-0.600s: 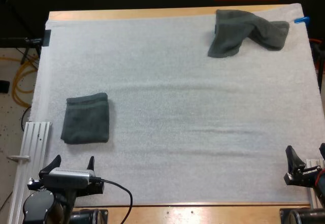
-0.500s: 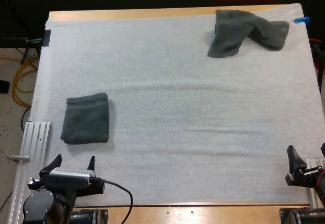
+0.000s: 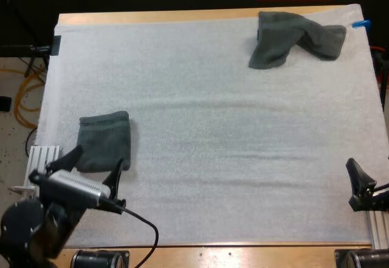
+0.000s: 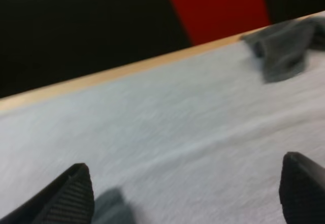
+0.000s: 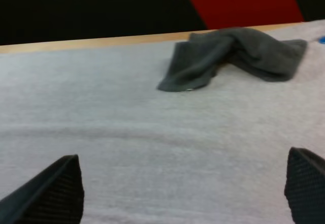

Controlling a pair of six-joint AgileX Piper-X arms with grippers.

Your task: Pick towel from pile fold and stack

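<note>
A crumpled dark grey-green towel [image 3: 293, 39] lies at the far right of the white mat [image 3: 213, 128]; the right wrist view has it [image 5: 233, 55] far ahead, and the left wrist view has it [image 4: 287, 49] by the far edge. A folded towel [image 3: 104, 140] rests at the near left. My left gripper [image 3: 96, 164] hovers over the folded towel's near edge, fingers [image 4: 61, 196] wide apart with nothing between them. My right gripper [image 3: 368, 186] is at the near right edge of the mat, open and holding nothing, its fingers [image 5: 53, 191] spread wide.
A grey metal rail [image 3: 37, 158] runs along the table's left side beside my left arm. The table's wooden far edge [image 3: 158, 16] borders the mat. Bare mat spans the middle between the two towels.
My left arm has lifted and moved forward, so its gripper now overlaps the folded towel's near edge. My right gripper has risen slightly. Both towels stay put.
</note>
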